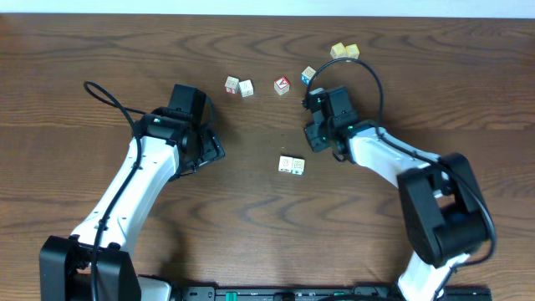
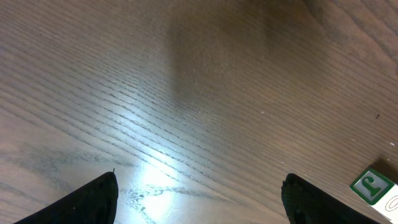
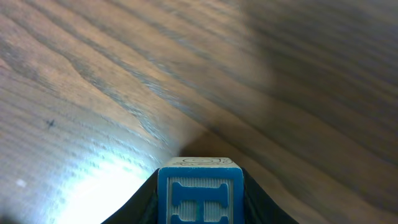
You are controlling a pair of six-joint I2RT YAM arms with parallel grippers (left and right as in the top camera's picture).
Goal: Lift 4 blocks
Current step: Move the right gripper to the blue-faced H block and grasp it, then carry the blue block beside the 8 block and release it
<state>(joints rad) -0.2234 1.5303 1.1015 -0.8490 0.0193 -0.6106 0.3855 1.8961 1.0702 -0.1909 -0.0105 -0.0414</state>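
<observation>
In the right wrist view a block (image 3: 199, 193) with a blue face bearing a raised H and a white printed top is carried over the wood. My right gripper (image 3: 199, 186) is shut on it, a dark finger pressed against each side. From overhead its fingertips are hidden under the housing (image 1: 328, 117). Two white blocks (image 1: 231, 84) (image 1: 246, 88) lie at the back. A blue-sided block (image 1: 308, 75) rests beside the cable. A white pair (image 1: 291, 165) lies mid-table. My left gripper (image 2: 199, 186) (image 1: 209, 153) is open over bare wood, with a green-faced block (image 2: 372, 186) at its right.
A red-faced cube (image 1: 282, 85) sits between the white blocks and the blue-sided one. Two yellow cubes (image 1: 344, 51) lie at the back right. A black cable (image 1: 368, 71) loops over the table behind the right wrist, and another (image 1: 109, 96) trails behind the left arm.
</observation>
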